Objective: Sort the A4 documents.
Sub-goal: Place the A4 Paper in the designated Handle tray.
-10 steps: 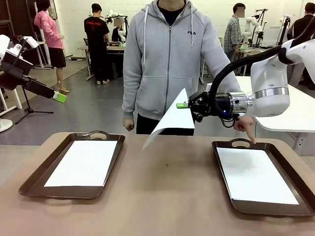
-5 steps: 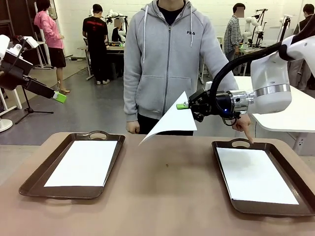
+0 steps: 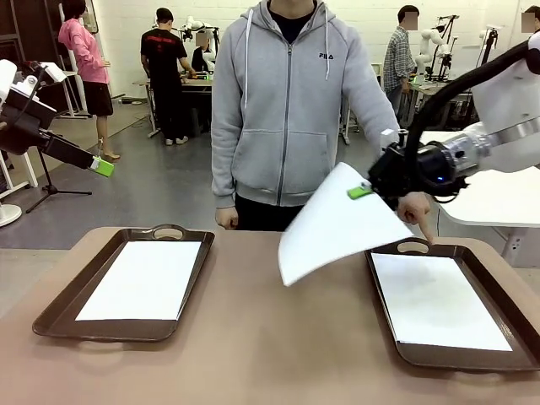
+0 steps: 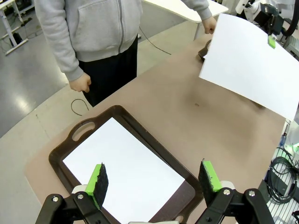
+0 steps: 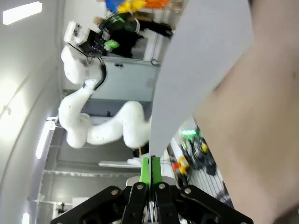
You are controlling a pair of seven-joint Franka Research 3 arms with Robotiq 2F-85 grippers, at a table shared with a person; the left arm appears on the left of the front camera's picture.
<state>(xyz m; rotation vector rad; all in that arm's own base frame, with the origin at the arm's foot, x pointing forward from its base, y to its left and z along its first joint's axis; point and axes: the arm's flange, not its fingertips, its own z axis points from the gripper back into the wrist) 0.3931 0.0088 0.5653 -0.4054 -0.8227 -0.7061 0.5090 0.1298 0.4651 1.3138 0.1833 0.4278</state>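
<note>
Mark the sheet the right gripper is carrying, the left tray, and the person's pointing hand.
held sheet [image 3: 337, 224], front view: middle of the white paper.
left tray [image 3: 169, 230], front view: far handle of the rim.
person's pointing hand [image 3: 416, 209], front view: back of the hand above the right tray [image 3: 413, 245].

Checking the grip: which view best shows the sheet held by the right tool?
The front view: the held sheet hangs whole from the shut right tool beside the right tray. The left wrist view shows it farther off; the right wrist view shows its pinched edge.
</note>
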